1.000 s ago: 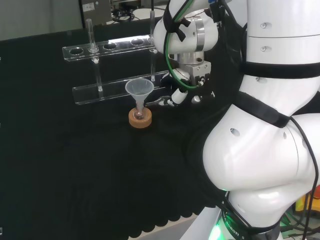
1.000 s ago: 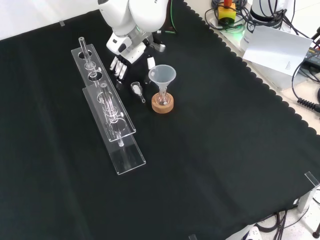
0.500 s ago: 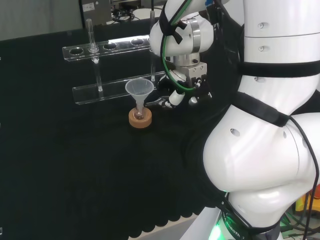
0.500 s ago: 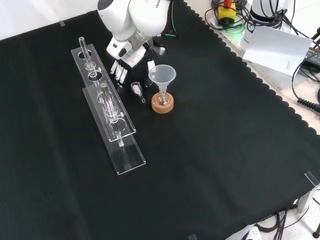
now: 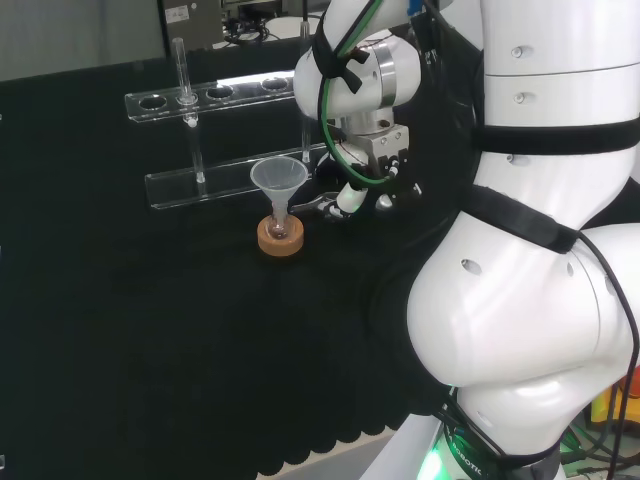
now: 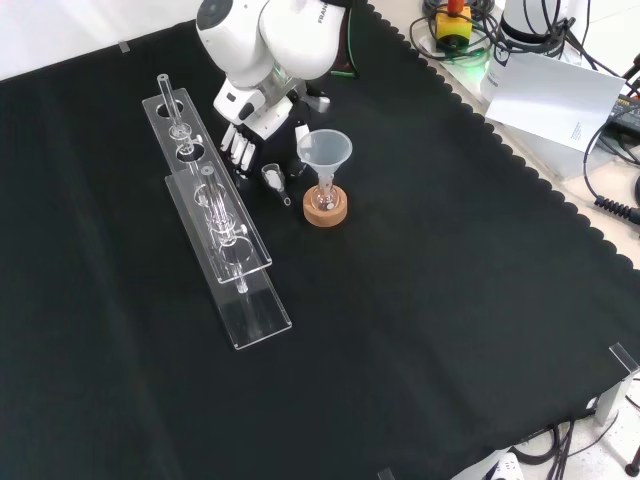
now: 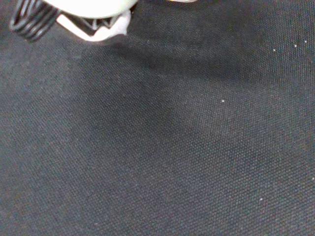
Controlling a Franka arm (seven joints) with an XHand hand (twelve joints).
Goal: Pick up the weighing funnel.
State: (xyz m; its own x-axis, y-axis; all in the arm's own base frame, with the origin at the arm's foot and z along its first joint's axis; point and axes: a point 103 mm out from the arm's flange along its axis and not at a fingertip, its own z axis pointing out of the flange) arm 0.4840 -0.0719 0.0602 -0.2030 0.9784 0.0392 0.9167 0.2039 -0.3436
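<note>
The weighing funnel [image 6: 273, 178], a small clear scoop with a short stem, lies on the black cloth between the tube rack and the big funnel. My hand [image 6: 243, 148] hangs just behind it in the front view. Its fingers [image 6: 238, 152] point down toward the cloth and the thumb [image 6: 301, 133] is spread apart on the other side. The hand is open and nothing sits in it. In the head view the hand [image 5: 352, 196] is low, just right of the big funnel [image 5: 278, 179]. A blurred white part of the hand [image 7: 93, 12] shows over bare cloth in the wrist view.
The big funnel [image 6: 324, 150] stands in a small flask on a cork ring [image 6: 326, 211], close to the right of the weighing funnel in the front view. A long clear tube rack [image 6: 215, 215] with glass tubes runs along its left. Paper and cables lie beyond the cloth's scalloped edge [image 6: 560, 205].
The arm's wrist has swung left in the head view and the hand has sunk a little toward the cloth by the weighing funnel. The glassware has not moved.
</note>
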